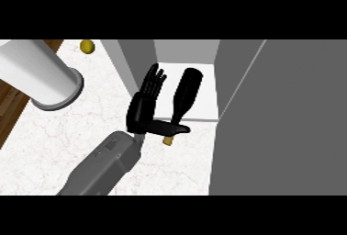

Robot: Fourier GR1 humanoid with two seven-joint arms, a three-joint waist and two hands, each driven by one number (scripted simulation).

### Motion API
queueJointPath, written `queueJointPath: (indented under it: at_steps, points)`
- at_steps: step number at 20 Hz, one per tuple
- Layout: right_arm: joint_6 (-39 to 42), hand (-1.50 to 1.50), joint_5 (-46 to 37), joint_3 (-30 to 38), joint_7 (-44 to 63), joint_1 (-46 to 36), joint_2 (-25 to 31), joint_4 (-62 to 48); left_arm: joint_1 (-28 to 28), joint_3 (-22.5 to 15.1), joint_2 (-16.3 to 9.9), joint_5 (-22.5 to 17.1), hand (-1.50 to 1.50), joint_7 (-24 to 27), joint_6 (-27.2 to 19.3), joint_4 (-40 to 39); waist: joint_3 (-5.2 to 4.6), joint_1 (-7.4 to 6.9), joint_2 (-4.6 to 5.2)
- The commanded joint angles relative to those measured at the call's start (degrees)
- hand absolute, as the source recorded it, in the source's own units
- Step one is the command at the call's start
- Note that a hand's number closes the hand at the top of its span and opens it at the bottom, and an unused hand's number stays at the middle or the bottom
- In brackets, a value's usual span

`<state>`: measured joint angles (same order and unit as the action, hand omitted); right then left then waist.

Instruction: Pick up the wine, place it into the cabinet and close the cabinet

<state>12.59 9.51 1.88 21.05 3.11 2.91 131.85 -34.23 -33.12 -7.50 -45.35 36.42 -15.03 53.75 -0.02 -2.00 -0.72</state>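
Worktop point(61, 142): pale marbled top, filling the lower left and centre; dark wooden strip along its far left edge.
Open room: bare marble to the left of and below the forearm; tighter on the right, where the cabinet door closes in.
Cabinet point(196, 59): grey, at the worktop's far right side, standing open; white inner floor seen between a grey left wall and the door.
Cabinet door point(284, 119): large grey panel swung out, covering the right side from top to bottom.
Wine point(186, 94): black bottle, tilted, wide end toward the cabinet's back, neck pointing toward the cabinet floor's front edge; body over the white cabinet floor, whether resting on it or lifted cannot be told.
Left hand point(143, 108): black, just left of the bottle at the cabinet's mouth; fingers straight and pointing into the cabinet, thumb stretched out to the right under the bottle's neck; not curled round the bottle, contact at the neck looks likely but unsure.
Left forearm point(102, 165): grey, rising from the lower edge toward the cabinet opening.
Right hand: out of sight.
White cylinder point(41, 73): big, near the worktop's far left corner, well apart from the cabinet.
Yellow object point(87, 46): small, at the worktop's far edge.
Wine bottle's neck tip: small, gold, just below the thumb, partly hidden.
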Motion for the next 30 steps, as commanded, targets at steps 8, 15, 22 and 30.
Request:
queueJointPath:
  at_steps: [8, 15, 22, 30]
  points:
    - [-0.17, -1.5, 1.9, 0.13, 4.33, -2.62, 1.43, 3.1, 19.32, -3.64, -13.2, 4.72, -1.5, -14.67, -13.21, 43.1, 0.04, 1.38, 0.46]
    - [9.1, 1.5, -3.1, -5.52, -2.15, 2.5, 4.89, 0.57, 29.45, -1.56, -18.0, 6.32, -1.5, -12.46, -11.05, 51.64, 0.04, 1.47, 0.55]
    - [14.51, 1.5, 2.39, -11.78, 4.31, 6.85, 7.97, 7.46, 41.0, 4.08, -26.0, 6.17, -1.5, -13.25, -13.45, 64.45, 0.03, 1.09, 0.39]
    - [9.75, 1.5, 1.8, -26.67, 13.1, 8.52, 3.16, 13.06, 54.51, 13.64, -29.8, 1.19, -1.5, -6.72, -3.56, 66.72, -0.08, 1.08, 0.34]
